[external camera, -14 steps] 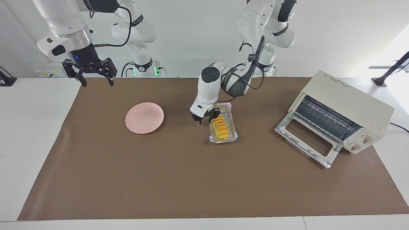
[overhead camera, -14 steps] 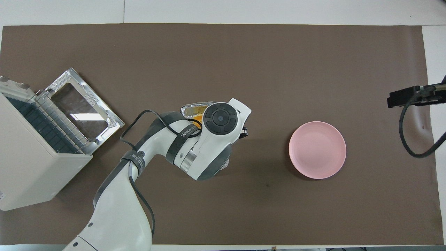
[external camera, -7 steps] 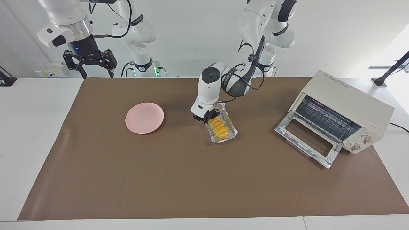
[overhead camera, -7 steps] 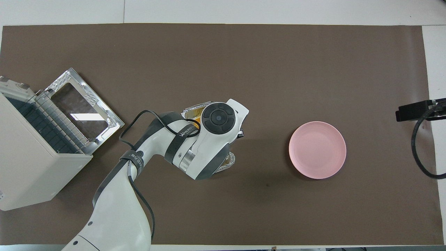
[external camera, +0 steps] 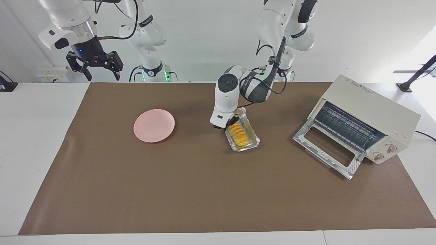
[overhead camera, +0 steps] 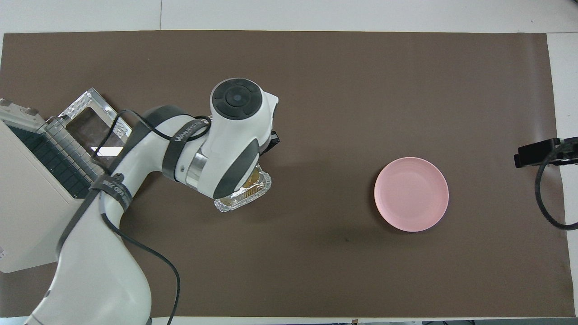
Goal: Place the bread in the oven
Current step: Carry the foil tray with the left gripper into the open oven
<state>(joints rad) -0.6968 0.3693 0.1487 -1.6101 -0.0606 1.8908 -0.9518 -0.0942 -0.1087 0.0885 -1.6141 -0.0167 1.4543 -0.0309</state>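
Black-fingered left gripper (external camera: 230, 123) sits at the robot-side end of the foil tray (external camera: 253, 141), clenched on the tray with the bread (external camera: 238, 134) inside; whether the tray is lifted off the brown mat (external camera: 190, 190) I cannot tell; tray and bread are between the pink plate (external camera: 154, 125) and the oven (external camera: 366, 119), near mid-table; oven stands at the left arm's end of the table, its glass door (external camera: 328, 146) dropped open, wire rack (external camera: 347, 126) showing; right gripper (external camera: 95, 66) waits raised over the table edge at the right arm's end, fingers spread, holding nothing.
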